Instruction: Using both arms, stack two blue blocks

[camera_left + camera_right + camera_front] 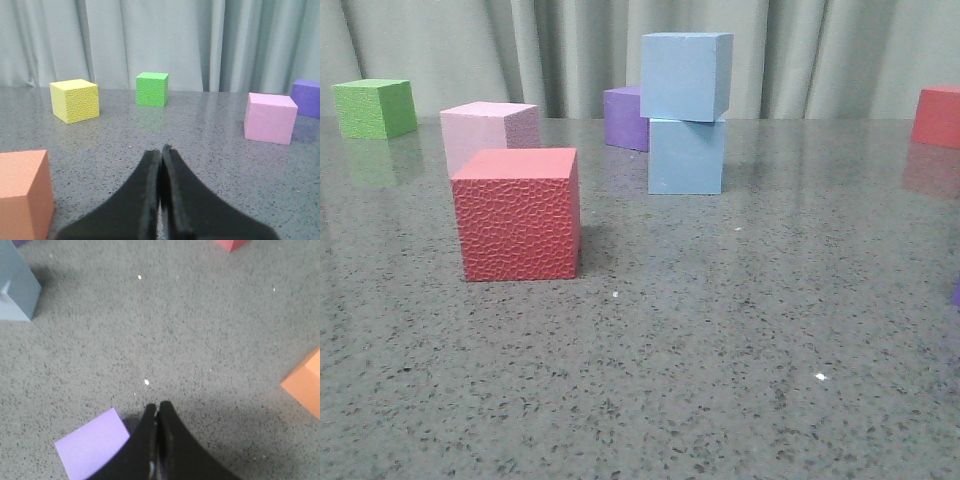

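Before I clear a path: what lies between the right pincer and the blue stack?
Only bare table between the right pincer and the blue stack, in the right wrist view.

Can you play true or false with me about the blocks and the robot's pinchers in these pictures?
1. One blue block sits on top of the other blue block. True.
2. The top blue block is lined up perfectly with the bottom one. False: it is turned a bit and hangs over the edges.
3. The left gripper is holding a block. False: its fingers are shut together with nothing between them.
4. The right gripper is shut too. True, and it holds nothing.
5. The red block is behind the pink block. False: the red one is in front, nearer the camera.
6. A purple block stands behind the blue stack. True.
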Motion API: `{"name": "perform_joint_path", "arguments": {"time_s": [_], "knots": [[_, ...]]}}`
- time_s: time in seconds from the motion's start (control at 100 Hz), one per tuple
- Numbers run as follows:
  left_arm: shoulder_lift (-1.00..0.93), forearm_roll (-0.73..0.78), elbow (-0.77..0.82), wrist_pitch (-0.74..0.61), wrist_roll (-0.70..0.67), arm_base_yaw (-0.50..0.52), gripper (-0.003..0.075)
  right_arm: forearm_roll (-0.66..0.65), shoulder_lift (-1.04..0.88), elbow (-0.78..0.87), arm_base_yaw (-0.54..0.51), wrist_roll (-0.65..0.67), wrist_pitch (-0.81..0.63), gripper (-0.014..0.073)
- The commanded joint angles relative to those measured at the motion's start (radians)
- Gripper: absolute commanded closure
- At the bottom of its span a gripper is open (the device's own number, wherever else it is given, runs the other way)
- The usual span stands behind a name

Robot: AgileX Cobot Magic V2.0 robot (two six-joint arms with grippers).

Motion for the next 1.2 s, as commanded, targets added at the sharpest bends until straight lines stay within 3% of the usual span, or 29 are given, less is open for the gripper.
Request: {"name": "perform_joint_path", "arguments": {"time_s": [0.0,0.41,0.67,0.87,1.19], "knots": [[-0.032,-0.008,0.042,-0.084,0.001,0.002,0.0739,-0.024,-0.052,0.013,-0.006,-0.013,-0.114,0.0715],[-0.032,-0.008,0.042,-0.084,0.001,0.002,0.0739,0.001,-0.416,0.305,-0.050,-0.067,-0.365,0.0715],[-0.032,-0.008,0.042,-0.084,0.001,0.002,0.0739,0.172,-0.636,0.528,-0.088,-0.324,-0.509,0.0715],[-0.032,-0.008,0.042,-0.084,0.001,0.002,0.0739,0.210,-0.788,0.651,-0.088,-0.351,-0.592,0.0715],[-0.032,-0.008,0.042,-0.084,0.001,0.002,0.0739,0.225,-0.788,0.729,-0.097,-0.351,-0.680,0.0715]]}}
